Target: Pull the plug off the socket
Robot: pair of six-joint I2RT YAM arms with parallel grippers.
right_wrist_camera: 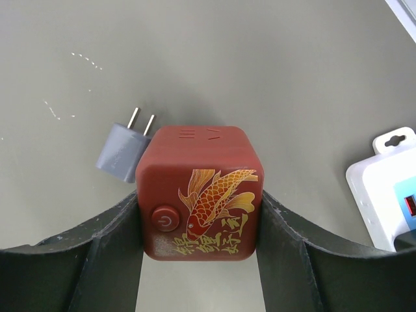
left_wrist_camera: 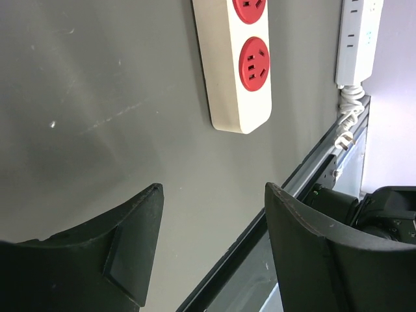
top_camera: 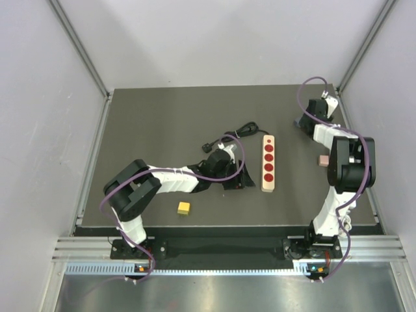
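A cream power strip (top_camera: pixel 268 162) with several red sockets lies in the middle of the table, and no plug sits in it. Its near end shows in the left wrist view (left_wrist_camera: pixel 239 78). A black plug (top_camera: pixel 209 148) on its black cable (top_camera: pixel 246 130) lies loose to the left of the strip. My left gripper (top_camera: pixel 242 181) is open and empty (left_wrist_camera: pixel 213 195), low over the mat just left of the strip's near end. My right gripper (top_camera: pixel 308 119) is at the far right back, shut (right_wrist_camera: pixel 199 201) on a red cube socket (right_wrist_camera: pixel 201 195) with a gold koi. A grey two-pin plug (right_wrist_camera: pixel 122 153) lies beside the cube.
A yellow block (top_camera: pixel 184 207) lies near the front edge. A small pink object (top_camera: pixel 322 160) lies by the right arm. The end of a white power strip (right_wrist_camera: pixel 387 190) lies right of the cube. The white strip (left_wrist_camera: pixel 359 39) with a white cord lies on the table, along its right edge.
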